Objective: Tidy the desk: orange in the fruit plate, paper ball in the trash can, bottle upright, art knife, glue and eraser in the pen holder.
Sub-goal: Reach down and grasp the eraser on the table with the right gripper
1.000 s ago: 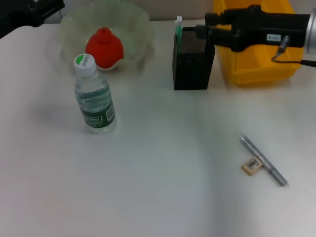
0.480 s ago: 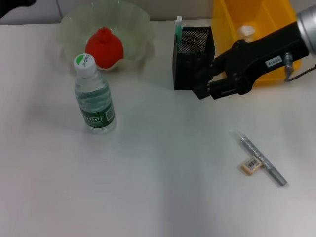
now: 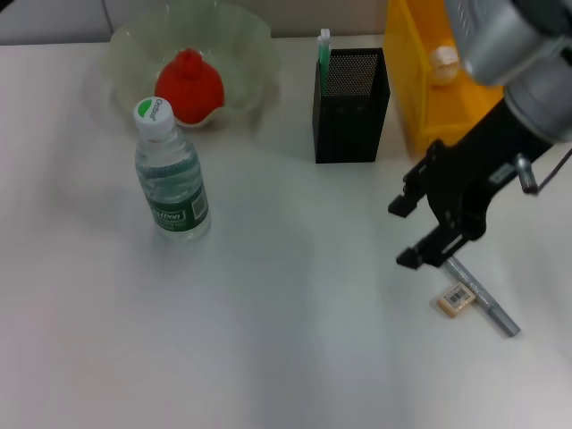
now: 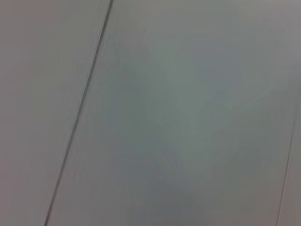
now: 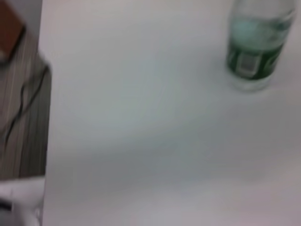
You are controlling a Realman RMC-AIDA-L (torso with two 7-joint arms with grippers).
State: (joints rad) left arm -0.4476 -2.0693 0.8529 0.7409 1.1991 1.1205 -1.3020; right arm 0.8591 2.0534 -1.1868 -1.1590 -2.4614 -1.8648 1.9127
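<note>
From the head camera I see a white desk [image 3: 286, 357]. My right gripper [image 3: 404, 232] hangs over the right part of the desk, its two black fingers [image 3: 399, 206] spread wide with nothing between them. Just beside the lower finger, toward the near right corner, lies the silver art knife [image 3: 479, 295], slanting across the surface, and the small tan eraser [image 3: 455, 299] rests against its side. At the far edge, near the middle, stands the black mesh pen holder [image 3: 350, 105], upright, with a green and white glue stick [image 3: 323, 46] poking out of its far left corner. To its right, at the far right corner, is the yellow trash can [image 3: 429, 98], with a pale paper ball [image 3: 443, 58] inside. Toward the far left corner sits the clear fruit plate [image 3: 241, 54], holding the red-orange orange [image 3: 189, 86]. The water bottle [image 3: 170, 179] stands upright just in front of that plate, green label and white cap showing. I cannot see my left gripper; its wrist camera shows only blank grey surface.
</note>
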